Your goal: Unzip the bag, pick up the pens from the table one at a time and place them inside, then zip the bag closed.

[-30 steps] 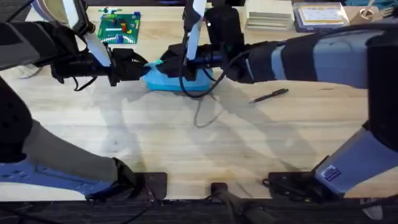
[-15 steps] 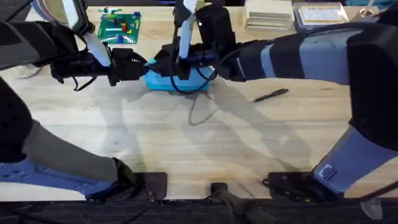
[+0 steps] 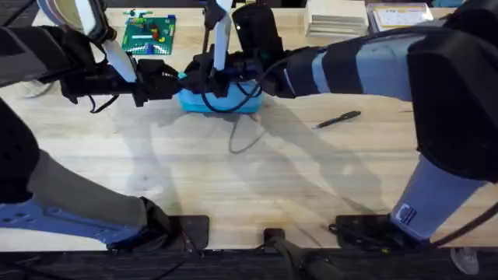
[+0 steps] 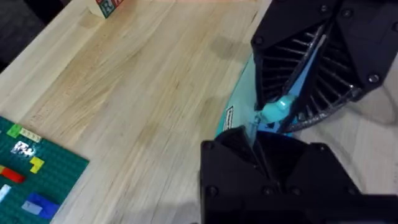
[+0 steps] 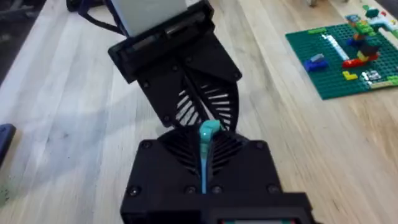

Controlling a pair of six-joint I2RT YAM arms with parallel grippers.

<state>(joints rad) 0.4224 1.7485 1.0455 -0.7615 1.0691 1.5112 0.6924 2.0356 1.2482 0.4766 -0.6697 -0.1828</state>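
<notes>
Bag (image 3: 222, 99) lay at the far middle of the table (image 3: 257, 179), between my two grippers. My right gripper (image 5: 204, 163) pinched its teal zipper tab (image 5: 207, 132); my left gripper (image 4: 256, 140) clamped the bag's end. One dark pen (image 3: 338, 119) lay well to the right.

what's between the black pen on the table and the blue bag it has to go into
Bare table lies between the pen and the bag, with nothing resting on it. The right arm stretches above that stretch, and both grippers, left and right, crowd the bag's far end.
</notes>
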